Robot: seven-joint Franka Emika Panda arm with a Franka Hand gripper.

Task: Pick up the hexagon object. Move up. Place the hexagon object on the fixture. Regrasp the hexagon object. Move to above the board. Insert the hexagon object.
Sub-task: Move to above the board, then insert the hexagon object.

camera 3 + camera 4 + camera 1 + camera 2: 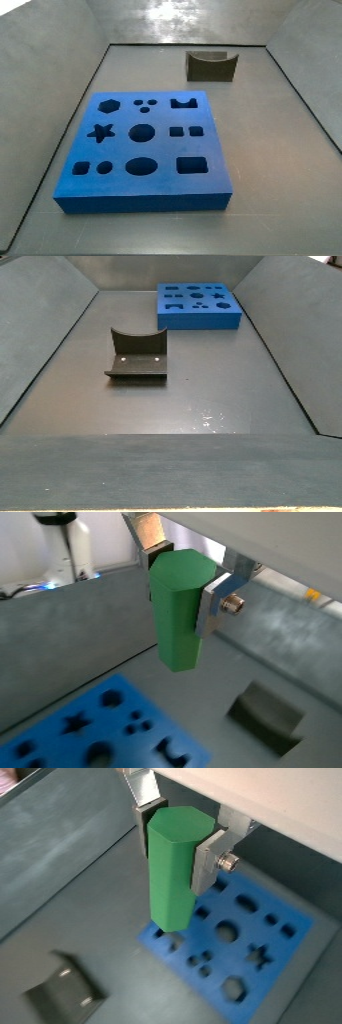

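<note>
The grey floor (281, 120) of the walled bin fills both side views, with sloped walls rising at each edge. On it lies the board (201, 205), a thick blue slab; in a side view its top shows all its shaped holes — hexagon, star, circles, squares — while in another side view (201, 318) it sits far back and its holes are small and hard to read. In both wrist views only part of the board shows (54, 727) (287, 938), cut by the picture's edge or covered by the held piece.

The fixture (211, 66), a dark olive-brown block with a U-shaped notch, stands well apart from the board on the bare floor; a side view (136, 356) shows its base plate and upright back. In the wrist views it is dim and, in one, partly cropped (267, 715) (60, 993).

The gripper (187, 587) appears only in the wrist views (183, 840) — neither side view catches it or the arm. Its silver fingers (218, 602) are clamped on the hexagon object (177, 612), a bright green prism hanging upright with its lower end free, clear of the floor and held over an edge of the board (174, 868). The finger on the far side is mostly hidden behind the prism.
</note>
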